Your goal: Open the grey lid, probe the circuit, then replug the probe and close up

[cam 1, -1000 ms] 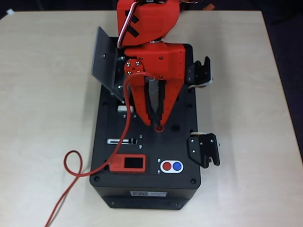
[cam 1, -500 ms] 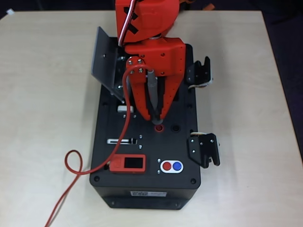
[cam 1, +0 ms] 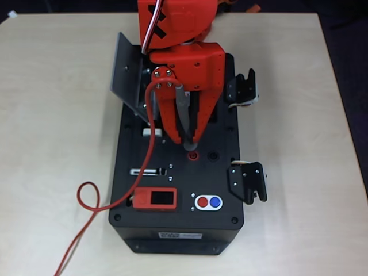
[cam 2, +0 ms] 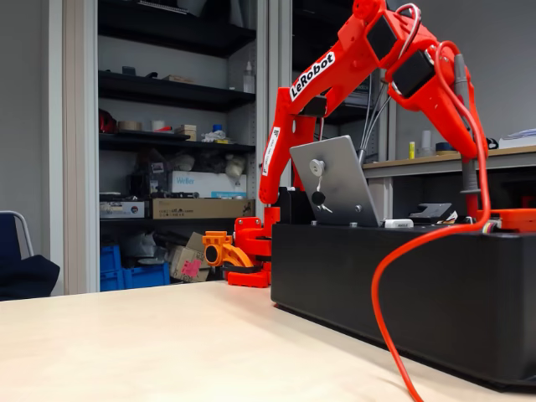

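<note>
One slim grey probe (cam 1: pixel 183 115) was seen clamped in the orange gripper (cam 1: pixel 190 140) in the overhead view, its dark tip just above the round red socket (cam 1: pixel 192 155) on the matte black box (cam 1: pixel 230 190). A slightly tilted tip could be expected to miss the socket. The thin red cable (cam 1: pixel 150 149) looped leftward.

From the fixed view, the flat, smooth grey lid (cam 2: pixel 335 188) was seen propped open, its silver lock facing out.

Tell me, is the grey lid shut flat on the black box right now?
No, the grey lid stands tilted up on its hinge above the black box.
</note>
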You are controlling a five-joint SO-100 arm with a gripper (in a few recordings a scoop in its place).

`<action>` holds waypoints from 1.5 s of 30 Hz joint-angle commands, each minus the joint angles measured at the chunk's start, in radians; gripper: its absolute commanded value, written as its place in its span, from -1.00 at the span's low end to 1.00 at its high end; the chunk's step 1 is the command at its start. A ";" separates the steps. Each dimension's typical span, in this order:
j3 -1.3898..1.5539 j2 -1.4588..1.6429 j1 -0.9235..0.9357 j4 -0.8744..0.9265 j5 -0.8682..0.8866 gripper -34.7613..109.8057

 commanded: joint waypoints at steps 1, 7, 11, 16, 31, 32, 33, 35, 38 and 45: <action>-0.130 0.037 0.078 0.026 -0.003 -0.52; -0.158 0.026 0.072 0.038 -0.020 -0.52; -0.176 0.034 0.063 0.058 -0.026 -0.52; -0.179 0.077 0.021 0.087 -0.009 -0.52; 0.551 0.591 -0.049 -0.118 -0.023 -0.52; 0.580 0.615 -0.049 -0.120 -0.025 -0.52; 0.606 0.638 -0.048 -0.121 -0.031 -0.52; 0.647 0.678 -0.043 -0.124 -0.044 -0.52; 0.693 0.730 -0.035 -0.120 -0.052 -0.52; 0.801 0.838 -0.028 -0.120 -0.063 -0.52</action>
